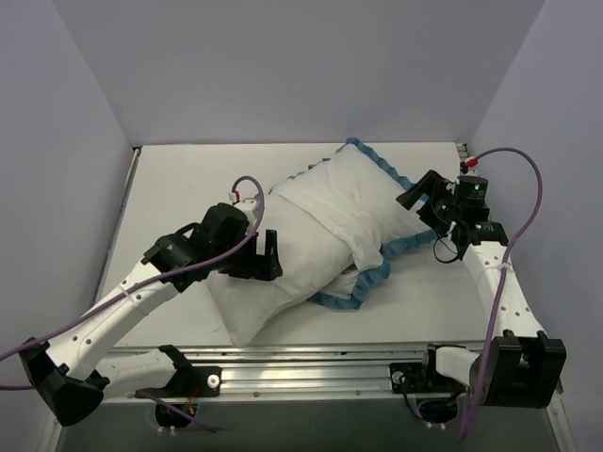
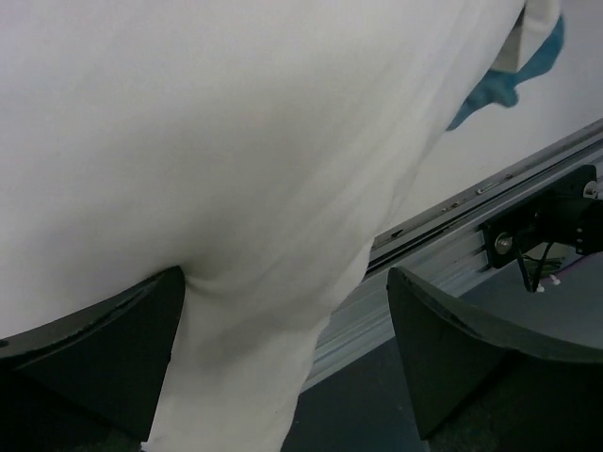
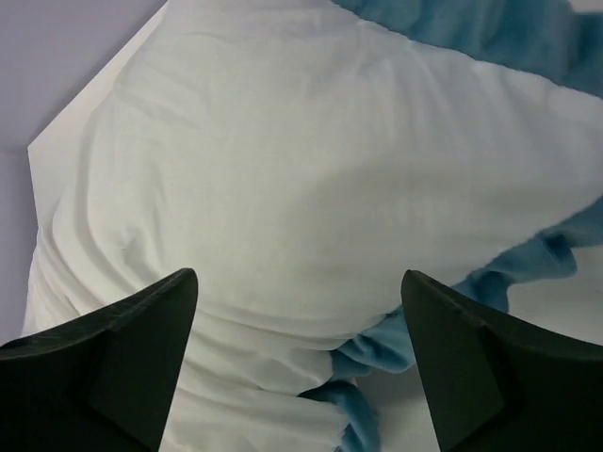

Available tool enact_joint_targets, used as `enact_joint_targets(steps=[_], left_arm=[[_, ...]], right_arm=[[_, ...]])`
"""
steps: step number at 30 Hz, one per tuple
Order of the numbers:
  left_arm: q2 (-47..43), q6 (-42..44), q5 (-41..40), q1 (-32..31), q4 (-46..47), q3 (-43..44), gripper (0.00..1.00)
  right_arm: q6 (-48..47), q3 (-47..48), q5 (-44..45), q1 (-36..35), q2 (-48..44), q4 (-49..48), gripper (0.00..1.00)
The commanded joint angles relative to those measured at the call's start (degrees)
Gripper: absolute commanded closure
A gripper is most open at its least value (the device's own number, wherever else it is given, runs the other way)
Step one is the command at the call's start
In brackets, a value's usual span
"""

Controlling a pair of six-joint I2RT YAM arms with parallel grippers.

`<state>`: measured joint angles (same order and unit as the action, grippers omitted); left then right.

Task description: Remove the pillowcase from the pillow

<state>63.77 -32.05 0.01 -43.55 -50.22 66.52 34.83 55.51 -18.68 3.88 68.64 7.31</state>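
Observation:
The pillowcase shows its plain white reverse and a teal ruffled edge; it covers the far right part of the pillow. The plain white pillow sticks out of it toward the near left. My left gripper is open, its jaws straddling the pillow's bulge, with the left finger against the fabric. My right gripper is open and empty just off the pillowcase's right edge. In the right wrist view it faces the white fabric and ruffle.
The white table is walled at the back and on both sides. A metal rail runs along the near edge and also shows in the left wrist view. Purple cables trail from both arms.

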Motion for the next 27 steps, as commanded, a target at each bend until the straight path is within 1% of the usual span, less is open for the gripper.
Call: enact_joint_targets(steps=[1, 2, 4, 5, 7, 8, 10, 11, 12, 13, 15, 16, 17, 20, 21, 22, 23, 27], left_arm=[[3.4, 3.9, 6.4, 2.1, 2.8, 5.6, 0.04], [4.6, 5.1, 8.8, 4.2, 3.7, 7.8, 0.04], [8.1, 6.4, 10.3, 6.8, 4.0, 10.3, 0.05], [10.1, 8.1, 10.8, 9.6, 4.5, 12.6, 0.05], [12.6, 9.6, 11.8, 12.9, 4.8, 15.2, 0.05], [15.3, 11.3, 12.4, 15.9, 4.9, 18.3, 0.05], [18.1, 13.8, 14.0, 18.7, 4.6, 21.7, 0.05], [21.1, 14.6, 14.3, 20.7, 4.6, 23.5, 0.05], [22.7, 15.7, 15.4, 21.6, 4.9, 26.7, 0.05], [24.3, 16.6, 16.0, 22.4, 5.0, 28.1, 0.06], [30.0, 18.3, 18.0, 25.2, 5.4, 31.8, 0.06], [31.9, 18.6, 21.7, 25.8, 5.2, 32.9, 0.06], [35.7, 19.0, 23.6, 26.4, 4.4, 33.8, 0.06], [41.5, 19.7, 30.6, 26.6, 2.8, 36.0, 0.06], [42.3, 19.6, 33.0, 26.6, 3.3, 35.5, 0.06], [43.0, 18.8, 37.7, 26.4, 4.5, 34.0, 0.06], [43.9, 18.5, 39.8, 26.3, 5.3, 33.0, 0.05], [44.8, 16.5, 43.7, 25.0, 9.8, 28.7, 0.02]], right_arm=[[-4.2, -1.4, 1.9, -1.2, -4.9, 1.5, 0.15], [-5.2, -1.5, 0.9, -1.3, -5.4, 1.8, 0.09], [-6.1, -1.8, -0.3, -1.7, -6.8, 2.2, 0.05], [-6.6, -1.9, -1.4, -1.9, -7.2, 2.0, 0.03], [-7.1, -2.2, -2.4, -2.4, -8.3, 1.8, 0.02], [-7.2, -2.3, -2.8, -2.6, -8.7, 1.4, 0.02], [-7.5, -2.8, -4.4, -3.3, -9.4, 0.9, 0.02], [-7.6, -2.9, -5.0, -3.4, -9.6, 0.5, 0.02], [-7.8, -2.9, -5.8, -3.5, -9.8, 0.3, 0.02], [-7.8, -3.0, -6.1, -3.5, -9.9, 0.1, 0.02], [-8.1, -3.2, -6.1, -3.7, -10.2, -0.3, 0.02], [-8.2, -3.2, -6.2, -5.0, -10.3, -0.3, 0.02], [-8.4, -3.0, -6.3, -5.3, -10.3, -0.4, 0.02], [-8.7, -2.9, -6.4, -6.1, -10.4, -0.3, 0.02], [-8.8, -2.9, -6.4, -6.3, -10.4, -0.3, 0.02], [-9.1, -2.8, -6.4, -6.6, -10.4, -0.4, 0.02], [-9.2, -2.8, -6.2, -6.9, -10.3, -0.5, 0.02], [-9.4, -2.6, -6.1, -8.8, -9.5, -1.0, 0.02]])
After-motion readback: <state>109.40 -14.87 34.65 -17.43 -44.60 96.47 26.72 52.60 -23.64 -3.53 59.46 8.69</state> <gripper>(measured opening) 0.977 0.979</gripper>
